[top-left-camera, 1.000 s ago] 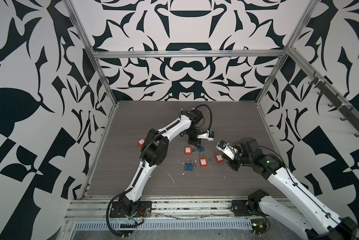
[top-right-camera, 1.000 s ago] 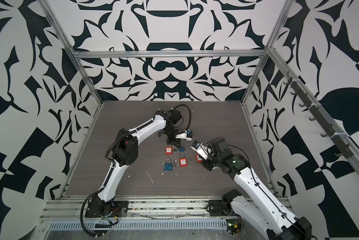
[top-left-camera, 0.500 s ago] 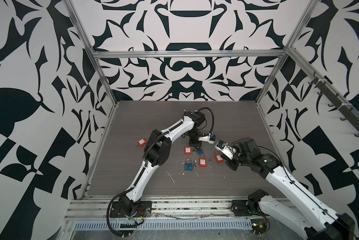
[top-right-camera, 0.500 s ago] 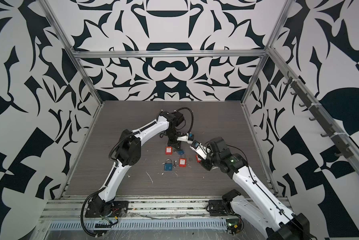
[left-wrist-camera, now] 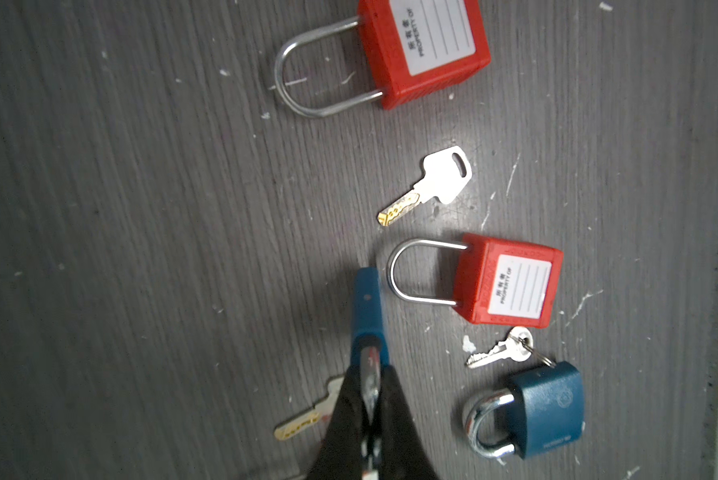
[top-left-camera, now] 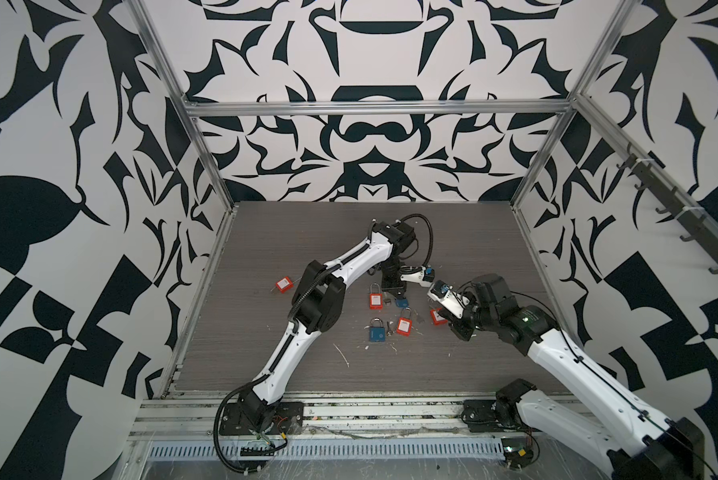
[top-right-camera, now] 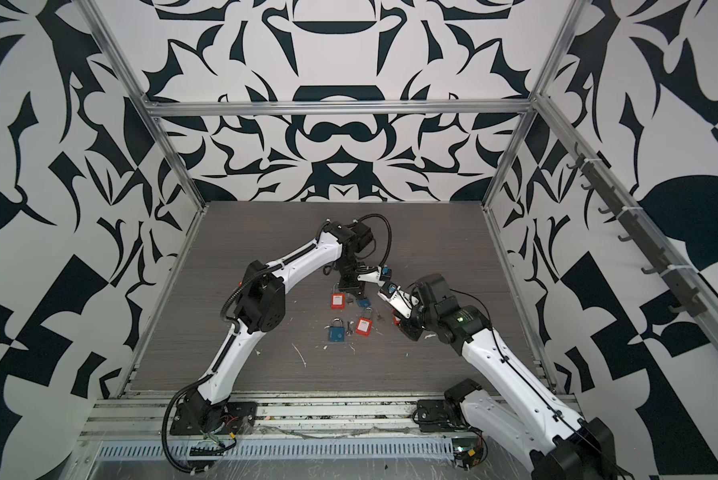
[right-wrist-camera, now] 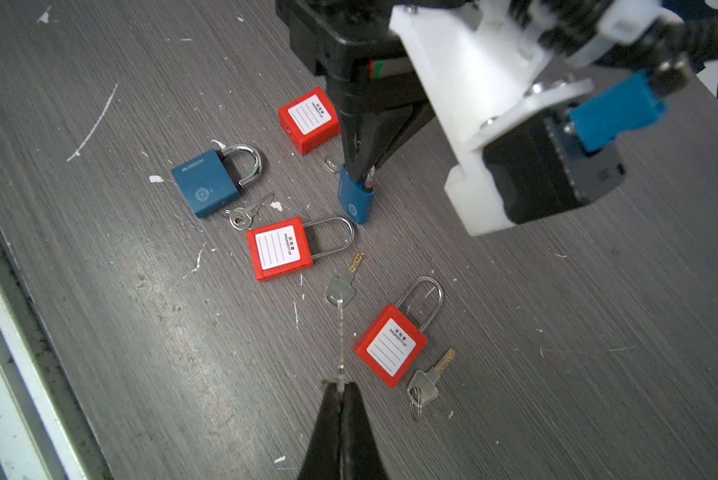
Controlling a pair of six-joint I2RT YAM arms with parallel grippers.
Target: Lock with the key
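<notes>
My left gripper [left-wrist-camera: 369, 388] is shut on the shackle of a blue padlock [left-wrist-camera: 367, 307]. The padlock stands on edge on the table, and it also shows in the right wrist view [right-wrist-camera: 355, 199] and in a top view [top-left-camera: 401, 302], below the left gripper [top-left-camera: 392, 291]. My right gripper [right-wrist-camera: 340, 386] is shut on a thin silver key [right-wrist-camera: 340, 353], seen edge-on and pointing toward that padlock. The key's tip is still well short of the padlock. In a top view the right gripper [top-left-camera: 448, 326] hangs just right of the lock cluster.
Three red padlocks [right-wrist-camera: 307, 120] [right-wrist-camera: 280, 249] [right-wrist-camera: 390, 347] and a second blue padlock [right-wrist-camera: 205, 183] lie around the held one. Loose keys [right-wrist-camera: 343, 282] [right-wrist-camera: 428, 380] [right-wrist-camera: 245, 214] lie between them. Another red padlock [top-left-camera: 284, 285] lies apart on the left. The table's front rail [right-wrist-camera: 0, 332] is close.
The two grippers have drawn slightly closer together: the left arm shifted a little right and forward, and the right wrist edged left. Both grips are unchanged.
</notes>
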